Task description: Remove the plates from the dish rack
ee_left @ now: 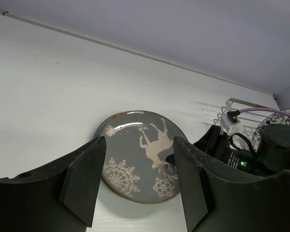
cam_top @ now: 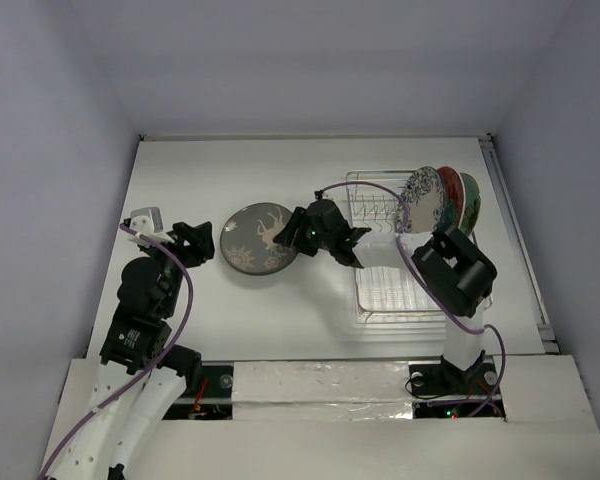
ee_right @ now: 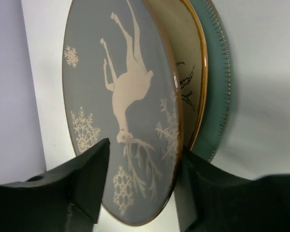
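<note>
A grey plate with a cream reindeer (cam_top: 258,240) lies face up left of the dish rack (cam_top: 390,292). In the right wrist view the grey plate (ee_right: 121,96) tops a cream plate (ee_right: 191,58) and a teal plate (ee_right: 217,72). My right gripper (cam_top: 300,234) is open, its jaws astride the grey plate's right rim (ee_right: 144,147), with one fingertip (ee_left: 171,158) over the plate face. My left gripper (cam_top: 208,245) is open and empty just left of the stack (ee_left: 139,140). A blue-and-white plate (cam_top: 420,200), a red plate (cam_top: 448,190) and a green plate (cam_top: 470,205) stand upright in the rack's far right end.
The rack's near part is bare wire. My right forearm crosses over the rack from the elbow (cam_top: 455,272). Grey walls close in the white table on three sides. A metal rail (cam_top: 517,240) runs along the right edge. Taped boards (cam_top: 320,385) line the front.
</note>
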